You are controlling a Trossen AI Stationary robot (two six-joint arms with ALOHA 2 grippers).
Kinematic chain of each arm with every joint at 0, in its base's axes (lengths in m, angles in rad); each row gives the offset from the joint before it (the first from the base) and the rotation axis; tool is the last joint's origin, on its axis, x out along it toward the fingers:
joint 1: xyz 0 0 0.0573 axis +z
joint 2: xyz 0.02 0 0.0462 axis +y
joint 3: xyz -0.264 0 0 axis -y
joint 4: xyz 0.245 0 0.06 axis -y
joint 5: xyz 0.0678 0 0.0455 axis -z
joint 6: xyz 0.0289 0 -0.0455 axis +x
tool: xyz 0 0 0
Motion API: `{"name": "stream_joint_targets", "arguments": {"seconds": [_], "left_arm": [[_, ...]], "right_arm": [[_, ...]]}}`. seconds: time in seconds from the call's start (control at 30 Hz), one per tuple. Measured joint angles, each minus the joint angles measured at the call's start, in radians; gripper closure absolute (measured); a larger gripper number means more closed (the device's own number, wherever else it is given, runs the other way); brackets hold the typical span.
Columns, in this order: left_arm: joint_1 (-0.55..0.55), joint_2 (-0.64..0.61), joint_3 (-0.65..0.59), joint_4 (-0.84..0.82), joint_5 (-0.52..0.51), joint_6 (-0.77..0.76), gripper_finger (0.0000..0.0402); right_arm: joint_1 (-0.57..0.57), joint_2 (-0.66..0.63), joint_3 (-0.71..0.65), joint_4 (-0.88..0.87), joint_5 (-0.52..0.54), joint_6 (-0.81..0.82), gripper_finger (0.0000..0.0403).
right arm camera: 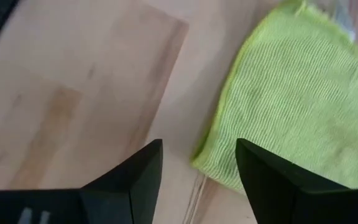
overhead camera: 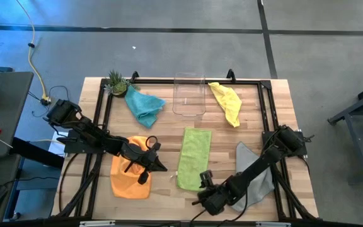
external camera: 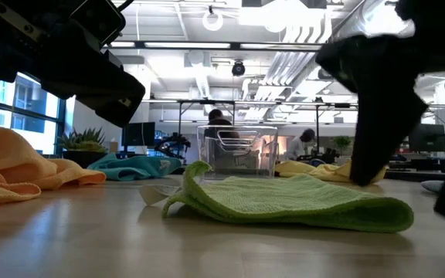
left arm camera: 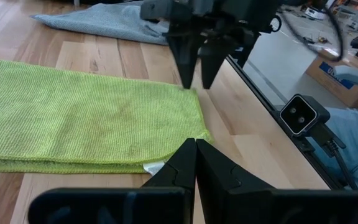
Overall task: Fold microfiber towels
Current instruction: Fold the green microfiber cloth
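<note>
The lime green towel (overhead camera: 194, 154) lies on the table's middle as a long strip, folded over on itself, as the low view (external camera: 300, 197) shows. My right gripper (overhead camera: 201, 180) stands open over its near right corner (right arm camera: 213, 165), fingers slanting down. My left gripper (overhead camera: 162, 167) is shut and held above the table between the orange towel (overhead camera: 131, 175) and the green one, with nothing in it. The teal towel (overhead camera: 145, 106) and the yellow towel (overhead camera: 227, 102) lie crumpled at the far side. The grey towel (overhead camera: 257, 170) lies partly under my right arm. My right gripper has one finger (right arm camera: 135, 174) over bare wood and the other (right arm camera: 272, 180) over the green towel's near corner. Whether a fingertip touches the cloth or the table, I cannot tell.
A clear plastic bin (overhead camera: 189, 94) stands at the far middle between the teal and yellow towels. A small potted plant (overhead camera: 116, 81) sits at the far left corner. A black frame (overhead camera: 266, 113) runs along the table's edges. Bare wood lies near the front edge.
</note>
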State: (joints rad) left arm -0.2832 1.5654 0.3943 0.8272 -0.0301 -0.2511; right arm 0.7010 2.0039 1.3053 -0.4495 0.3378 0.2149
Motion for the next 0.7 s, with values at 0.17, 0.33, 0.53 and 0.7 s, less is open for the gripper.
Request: {"name": "stream_joint_targets", "arguments": {"seconds": [0.17, 0.33, 0.53, 0.7], "left_arm": [[0.005, 0.000, 0.000, 0.000, 0.000, 0.011, 0.0401], [0.004, 0.000, 0.000, 0.000, 0.000, 0.010, 0.0401], [-0.006, 0.000, 0.000, 0.000, 0.004, 0.019, 0.0401], [-0.008, 0.000, 0.000, 0.000, 0.004, 0.019, 0.0401]], "right_arm": [[0.000, -0.001, 0.067, -0.054, 0.008, -0.039, 0.0206], [0.000, -0.001, 0.102, -0.098, 0.040, -0.035, 0.0206], [0.000, -0.001, 0.135, -0.196, 0.054, -0.033, 0.0206], [-0.007, -0.001, 0.139, -0.217, -0.006, 0.011, 0.0206]]}}
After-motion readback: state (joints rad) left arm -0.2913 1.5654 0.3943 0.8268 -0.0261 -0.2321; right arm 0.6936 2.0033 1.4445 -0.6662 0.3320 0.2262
